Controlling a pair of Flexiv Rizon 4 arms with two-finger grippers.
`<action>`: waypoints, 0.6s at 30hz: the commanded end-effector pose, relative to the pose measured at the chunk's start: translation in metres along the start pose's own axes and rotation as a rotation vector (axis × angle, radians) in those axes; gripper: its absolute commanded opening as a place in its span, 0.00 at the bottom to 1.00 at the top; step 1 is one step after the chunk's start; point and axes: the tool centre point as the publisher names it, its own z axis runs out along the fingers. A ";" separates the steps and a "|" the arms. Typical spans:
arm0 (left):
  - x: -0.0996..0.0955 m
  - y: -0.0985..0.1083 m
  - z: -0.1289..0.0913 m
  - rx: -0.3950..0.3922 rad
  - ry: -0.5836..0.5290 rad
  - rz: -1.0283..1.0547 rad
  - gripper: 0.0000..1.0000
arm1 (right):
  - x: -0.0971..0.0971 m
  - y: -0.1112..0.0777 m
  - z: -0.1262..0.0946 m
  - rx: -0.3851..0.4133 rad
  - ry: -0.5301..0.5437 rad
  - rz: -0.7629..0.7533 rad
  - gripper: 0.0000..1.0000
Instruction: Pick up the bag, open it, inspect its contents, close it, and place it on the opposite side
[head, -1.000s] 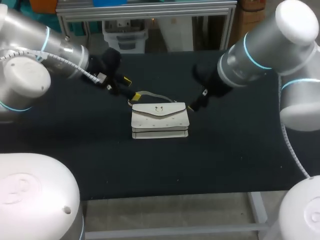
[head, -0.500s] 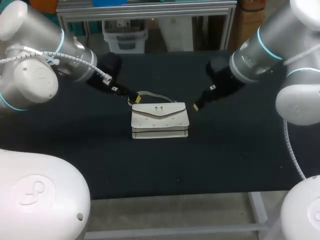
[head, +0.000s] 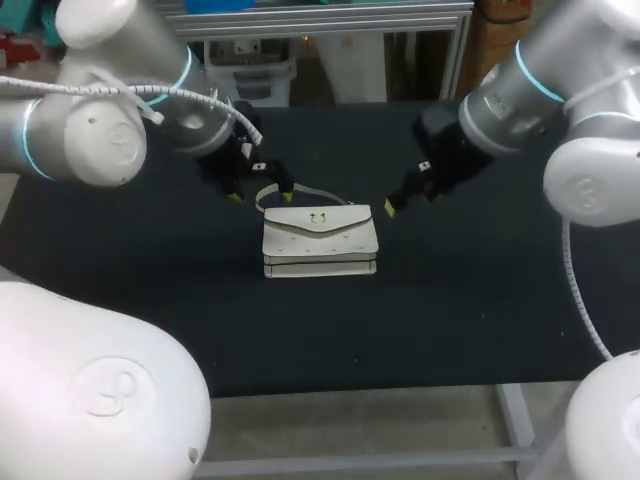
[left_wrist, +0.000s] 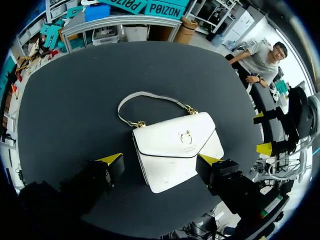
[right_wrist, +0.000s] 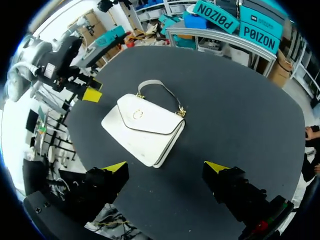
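A white handbag (head: 320, 240) lies flat on the black table (head: 150, 300), flap shut, with a gold clasp (head: 318, 217). Its thin handle (head: 291, 189) arcs toward the far side. My left gripper (head: 262, 197) hangs open above the bag's far left corner and handle. In the left wrist view the bag (left_wrist: 177, 155) lies under and ahead of that gripper (left_wrist: 160, 160), apart from its fingers. My right gripper (head: 410, 203) is open just off the bag's far right corner. From the right wrist, the bag (right_wrist: 142, 127) lies ahead of the open gripper (right_wrist: 166, 167), untouched.
The black table spreads bare on both sides of the bag and toward the front edge (head: 330, 390). Each wrist view shows the other arm's gripper beside the bag: the right gripper (left_wrist: 261, 132) and a yellow fingertip (right_wrist: 92, 94) of the left gripper.
The left arm has come down slightly and its wrist turned, bringing both yellow tips level, only the right one above the handle. The right gripper has drawn back slightly to the right. The bag has not moved.
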 end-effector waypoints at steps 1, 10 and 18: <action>-0.001 -0.008 0.013 -0.165 -0.064 -0.376 1.00 | 0.002 0.000 0.003 0.011 0.034 0.189 1.00; -0.014 -0.007 0.023 -0.265 0.091 -0.562 1.00 | 0.011 -0.008 0.011 0.048 0.073 0.386 1.00; -0.018 0.004 0.029 -0.267 0.212 -0.575 1.00 | 0.010 -0.008 0.016 0.074 0.147 0.456 1.00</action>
